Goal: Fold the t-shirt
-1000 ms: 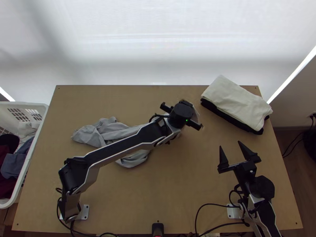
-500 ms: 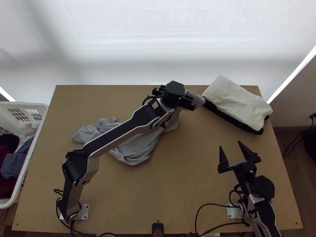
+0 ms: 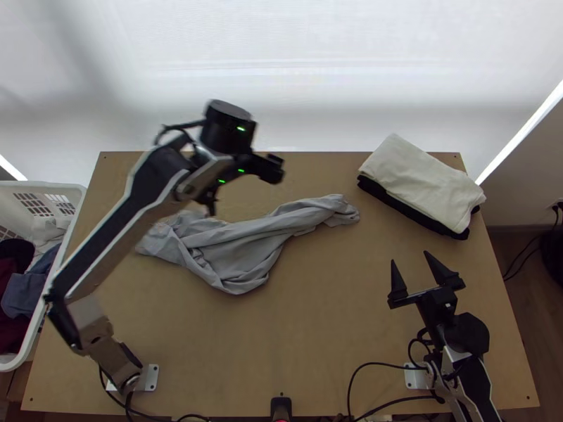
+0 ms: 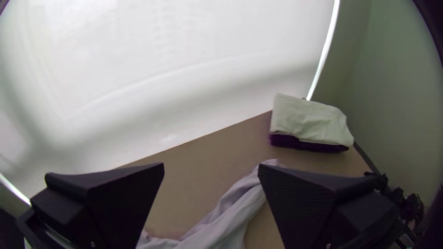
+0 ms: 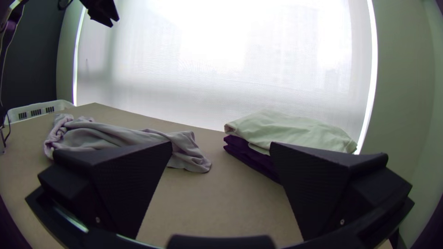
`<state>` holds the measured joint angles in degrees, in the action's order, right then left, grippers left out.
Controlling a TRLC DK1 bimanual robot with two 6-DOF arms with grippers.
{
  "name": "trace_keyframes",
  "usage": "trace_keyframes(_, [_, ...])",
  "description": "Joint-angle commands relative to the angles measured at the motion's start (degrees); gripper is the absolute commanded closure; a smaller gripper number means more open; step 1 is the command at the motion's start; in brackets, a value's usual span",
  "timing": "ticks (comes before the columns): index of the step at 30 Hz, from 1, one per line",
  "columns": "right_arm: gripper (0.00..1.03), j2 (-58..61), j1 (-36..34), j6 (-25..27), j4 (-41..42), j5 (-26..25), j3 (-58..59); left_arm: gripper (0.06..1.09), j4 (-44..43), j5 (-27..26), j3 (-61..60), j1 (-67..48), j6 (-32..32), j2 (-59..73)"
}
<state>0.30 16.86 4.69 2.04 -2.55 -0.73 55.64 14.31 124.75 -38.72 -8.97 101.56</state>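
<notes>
In the top view my left gripper (image 3: 243, 184) hangs above the table's far left part, off the cloth's far side. The left wrist view shows this gripper (image 4: 211, 168) open, with nothing between its fingers. A grey t-shirt (image 3: 243, 250) lies bunched and twisted on the table, a narrow strip of it stretching toward the right. Over the table's right part my right gripper (image 3: 412, 271) stands open and away from the cloth; in the right wrist view the gripper (image 5: 221, 150) has bare table between its fingers.
A folded cream cloth (image 3: 419, 176) lies on a black one (image 3: 408, 211) at the table's (image 3: 331, 316) far right. A white basket (image 3: 35, 186) of clothes stands at the left. Cables run along the near edge.
My left gripper has let go of the t-shirt and moved far to the left and up. The shirt's right end now rests on the table. The right arm has kept still.
</notes>
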Motion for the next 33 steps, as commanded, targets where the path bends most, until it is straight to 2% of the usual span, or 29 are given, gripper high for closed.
trace_keyframes(1, [0.03,-0.5,0.5,-0.6,0.5,0.0,0.6,0.1,5.0,-0.3,0.1,5.3,1.2,-4.5])
trace_keyframes(6, [0.03,-0.5,0.5,-0.6,0.5,0.0,0.6,0.1,9.8,-6.1,-1.9,18.4,4.0,-9.4])
trace_keyframes(11, [0.03,-0.5,0.5,-0.6,0.5,0.0,0.6,0.1,11.5,-6.5,-4.6,26.2,5.3,-13.4])
trace_keyframes(17, [0.03,-0.5,0.5,-0.6,0.5,0.0,0.6,0.1,15.8,-6.5,-7.0,29.3,4.6,-16.6])
trace_keyframes(24, [0.03,-0.5,0.5,-0.6,0.5,0.0,0.6,0.1,17.5,-6.5,-10.7,27.3,-2.4,-18.5])
trace_keyframes(29, [0.03,-0.5,0.5,-0.6,0.5,0.0,0.6,0.1,16.3,-5.2,-15.8,27.5,-3.1,-17.4])
trace_keyframes(33, [0.03,-0.5,0.5,-0.7,0.5,0.0,0.6,0.1,14.2,0.2,-21.4,29.2,-0.5,-17.6])
